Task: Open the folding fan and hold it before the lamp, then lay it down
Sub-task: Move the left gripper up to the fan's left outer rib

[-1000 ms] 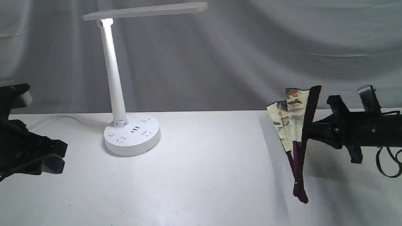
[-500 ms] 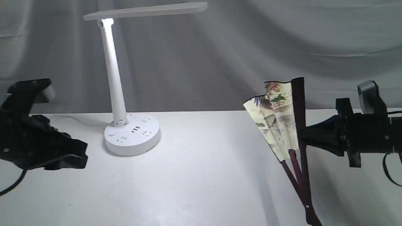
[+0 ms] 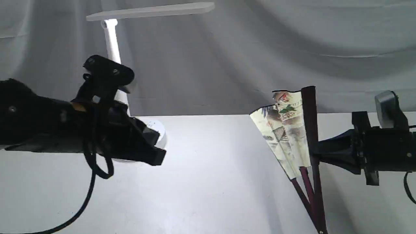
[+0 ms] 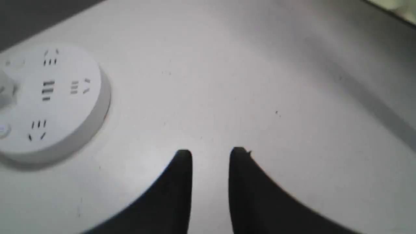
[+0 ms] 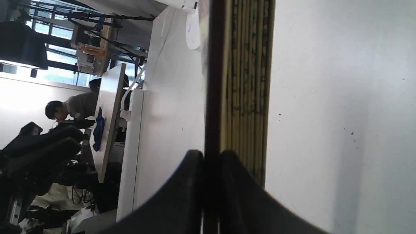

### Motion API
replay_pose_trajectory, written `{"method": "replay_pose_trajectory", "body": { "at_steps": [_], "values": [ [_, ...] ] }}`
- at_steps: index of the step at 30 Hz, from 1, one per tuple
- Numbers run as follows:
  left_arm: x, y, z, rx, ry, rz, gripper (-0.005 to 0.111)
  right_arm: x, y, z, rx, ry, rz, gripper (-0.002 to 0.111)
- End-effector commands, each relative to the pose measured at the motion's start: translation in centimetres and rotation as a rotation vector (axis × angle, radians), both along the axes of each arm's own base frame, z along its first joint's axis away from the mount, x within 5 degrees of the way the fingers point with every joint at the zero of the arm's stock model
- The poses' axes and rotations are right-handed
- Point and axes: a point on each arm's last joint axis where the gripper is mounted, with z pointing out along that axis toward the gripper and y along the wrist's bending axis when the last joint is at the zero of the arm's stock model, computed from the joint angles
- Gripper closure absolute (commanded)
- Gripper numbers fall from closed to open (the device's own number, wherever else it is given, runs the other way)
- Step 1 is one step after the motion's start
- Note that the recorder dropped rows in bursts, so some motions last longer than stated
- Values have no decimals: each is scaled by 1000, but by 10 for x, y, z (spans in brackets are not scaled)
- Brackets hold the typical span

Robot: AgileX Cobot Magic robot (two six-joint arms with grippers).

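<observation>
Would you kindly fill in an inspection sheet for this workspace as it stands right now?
Surface: white table, bare part lightly speckled.
Job's things: folding fan partly spread, held upright; lamp standing at the back, base partly hidden by the left arm.
Clutter: nothing seen.
Grippers: left gripper open, empty, over the table near the lamp base; right gripper shut on the fan's dark guard.
Cables: black cable looping under the left arm.
Surroundings: grey cloth backdrop; a person beyond the table in the right wrist view.
</observation>
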Motion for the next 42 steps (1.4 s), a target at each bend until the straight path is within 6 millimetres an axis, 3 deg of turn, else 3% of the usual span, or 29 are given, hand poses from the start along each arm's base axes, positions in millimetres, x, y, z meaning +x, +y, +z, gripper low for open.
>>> {"method": "replay_pose_trajectory", "body": {
  "at_steps": [1, 6, 11, 17, 23, 31, 36, 39, 42],
  "values": [
    [-4, -18, 6, -25, -93, -16, 89, -5, 0, 8, 10, -34, -5, 108],
    [-12, -31, 4, -90, -181, 32, 89, -6, 0, 10, 5, -42, -2, 108],
    [-15, -21, -10, -258, -184, 251, 89, -6, 0, 10, 0, -49, 1, 108],
    [-25, -10, -28, -271, -267, 265, 89, -6, 0, 10, -8, -61, 6, 108],
    [-42, -6, -37, -476, -338, 224, 89, -6, 0, 10, -8, -61, 6, 108],
    [-49, -11, -47, -605, -211, 207, 89, -5, 7, 9, -10, -60, 28, 108],
    [-45, -19, -67, -741, -86, 240, 88, -3, 21, 9, -13, -72, 72, 108],
    [-40, -22, -85, -793, -34, 278, 80, -3, 25, 9, -17, -70, 88, 108],
    [-35, -22, -96, -890, -23, 298, 64, -3, 26, 9, -18, -70, 93, 108]
  ]
}}
